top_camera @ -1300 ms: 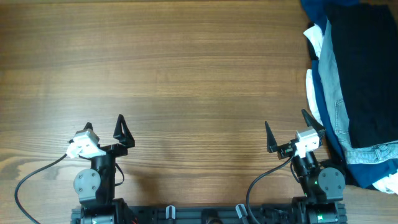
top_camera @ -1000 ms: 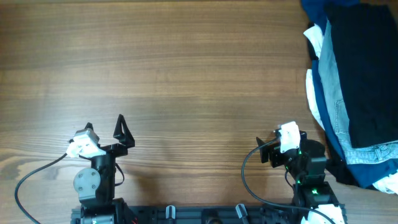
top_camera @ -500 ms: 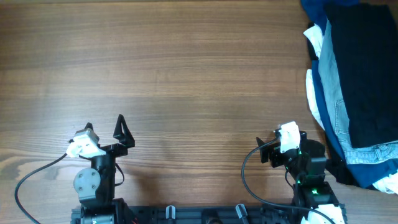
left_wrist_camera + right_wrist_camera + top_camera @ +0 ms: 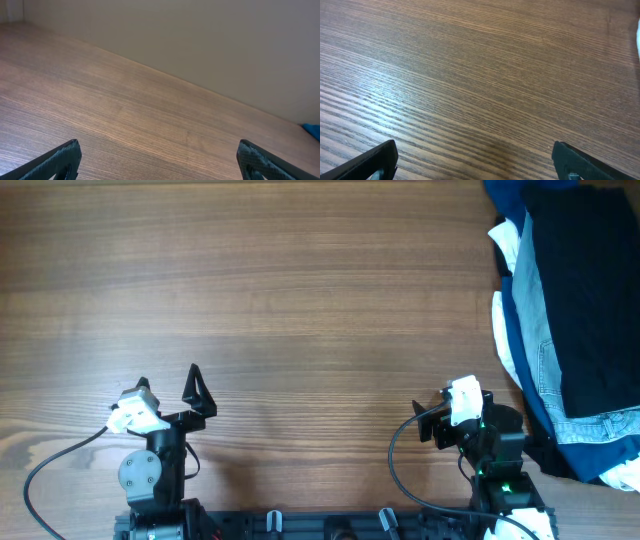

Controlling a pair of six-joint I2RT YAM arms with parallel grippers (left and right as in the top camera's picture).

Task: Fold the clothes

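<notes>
The black shorts (image 4: 590, 290) lie on top of a pile of clothes at the table's far right edge, partly cut off by the frame. My left gripper (image 4: 168, 378) is open and empty near the front left, far from the pile; its fingers (image 4: 157, 152) stand wide apart over bare wood. My right gripper (image 4: 440, 418) is near the front right, just left of the pile's lower end. In the right wrist view its fingers (image 4: 475, 152) are wide apart over bare wood, holding nothing.
Under the shorts lie a light-blue denim garment (image 4: 540, 350), white cloth (image 4: 503, 242) and navy cloth (image 4: 500, 195). A bit of blue cloth (image 4: 312, 129) shows at the right edge of the left wrist view. The wooden table (image 4: 300, 310) spreads left of the pile.
My right gripper has tipped down toward the table and shifted slightly left, then stayed still. The left arm and the pile have not moved.
</notes>
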